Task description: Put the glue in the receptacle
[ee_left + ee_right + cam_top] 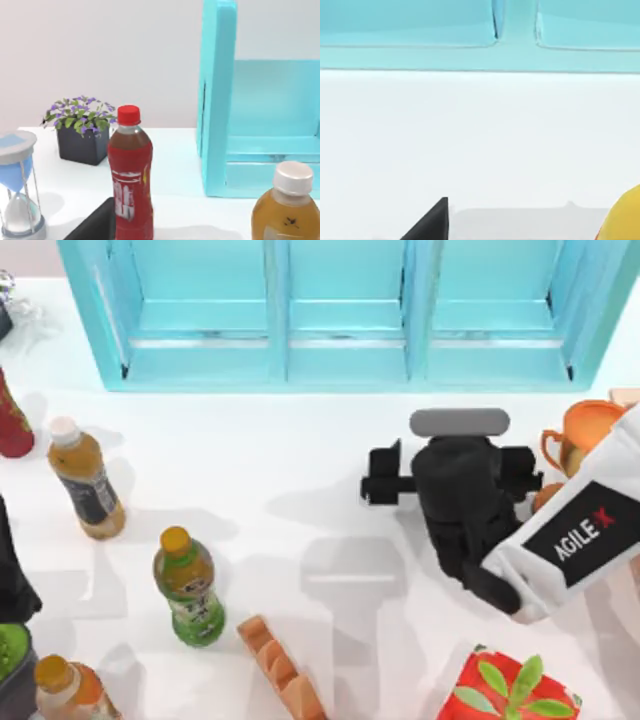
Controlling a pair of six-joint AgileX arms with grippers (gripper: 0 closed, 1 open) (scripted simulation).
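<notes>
Right wrist view: glue sits beside the right gripper's fingertip, low over the table before the turquoise receptacle (grip unclear). Light, slick; pinch mid-body. Left arm parked.

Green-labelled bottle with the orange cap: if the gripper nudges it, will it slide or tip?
Likely tips: the green-labelled bottle stands upright, tall on a narrow base. Its round body would probably roll once down. It looks full, so probably fairly heavy.
</notes>
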